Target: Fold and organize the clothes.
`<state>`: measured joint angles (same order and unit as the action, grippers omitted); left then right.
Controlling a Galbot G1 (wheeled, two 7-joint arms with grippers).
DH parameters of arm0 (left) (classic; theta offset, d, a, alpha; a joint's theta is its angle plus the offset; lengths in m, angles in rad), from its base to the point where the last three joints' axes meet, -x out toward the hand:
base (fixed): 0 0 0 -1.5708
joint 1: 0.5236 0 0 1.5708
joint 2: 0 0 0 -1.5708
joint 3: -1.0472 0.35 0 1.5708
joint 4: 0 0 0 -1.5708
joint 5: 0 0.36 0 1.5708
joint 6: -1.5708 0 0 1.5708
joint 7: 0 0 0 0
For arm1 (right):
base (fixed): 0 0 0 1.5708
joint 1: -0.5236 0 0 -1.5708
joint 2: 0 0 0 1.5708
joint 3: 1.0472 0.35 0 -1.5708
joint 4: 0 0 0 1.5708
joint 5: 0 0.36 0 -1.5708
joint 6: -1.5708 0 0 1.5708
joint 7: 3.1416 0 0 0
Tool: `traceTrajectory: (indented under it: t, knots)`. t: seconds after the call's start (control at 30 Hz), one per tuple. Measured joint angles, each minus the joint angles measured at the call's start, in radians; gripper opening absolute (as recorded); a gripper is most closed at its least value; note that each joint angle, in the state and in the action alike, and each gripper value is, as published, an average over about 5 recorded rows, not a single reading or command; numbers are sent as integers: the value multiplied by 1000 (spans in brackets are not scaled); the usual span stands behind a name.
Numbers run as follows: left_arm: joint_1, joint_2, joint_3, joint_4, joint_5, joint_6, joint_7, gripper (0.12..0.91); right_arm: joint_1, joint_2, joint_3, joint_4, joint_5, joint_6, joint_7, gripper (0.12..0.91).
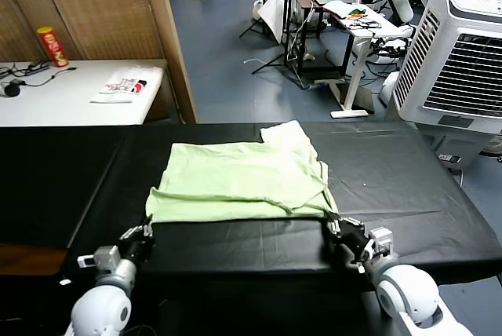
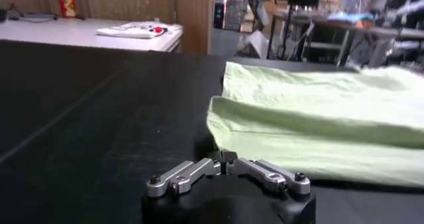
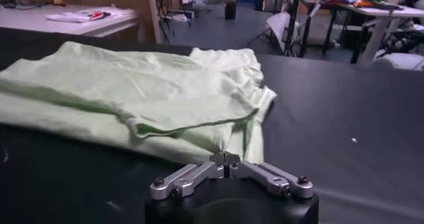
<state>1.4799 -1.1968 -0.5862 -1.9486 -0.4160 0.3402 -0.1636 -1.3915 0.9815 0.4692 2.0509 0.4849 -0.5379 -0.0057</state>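
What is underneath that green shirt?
The shirt lies partly folded on the black table. Only the tabletop shows around it; anything between its layers or beneath it is covered.

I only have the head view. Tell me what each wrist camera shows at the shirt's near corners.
Observer: The left gripper is shut, fingertips meeting right at the near left corner of the shirt.
Operator: Confirm the right side.
Observer: The right gripper is shut too, tips meeting at the shirt's near hem.
Operator: Report how the cloth lies there.
Observer: Near the right gripper a folded flap curls over the lower layer, wrinkled towards the corner.
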Motion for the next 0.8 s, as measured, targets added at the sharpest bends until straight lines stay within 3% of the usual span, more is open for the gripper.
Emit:
traceTrajectory:
  t: [0.2,0.43,0.5,0.6,0.8]
  knots:
    - [79,10,-9,-76,23,14,-6,126,-88,-27,49,55,18,-26,11,123]
    - [184,1,-18,-163,32,23,-8,126,-195,-16,91,121,13,-47,29,133]
    - [214,-4,-24,-186,30,27,-12,130,-218,-11,100,140,10,-58,32,180]
    - [248,-8,-34,-215,22,36,-20,204,-248,-11,118,173,8,-85,38,326]
    - [295,11,-57,-273,3,87,-57,523,-279,-22,166,256,26,-169,72,626]
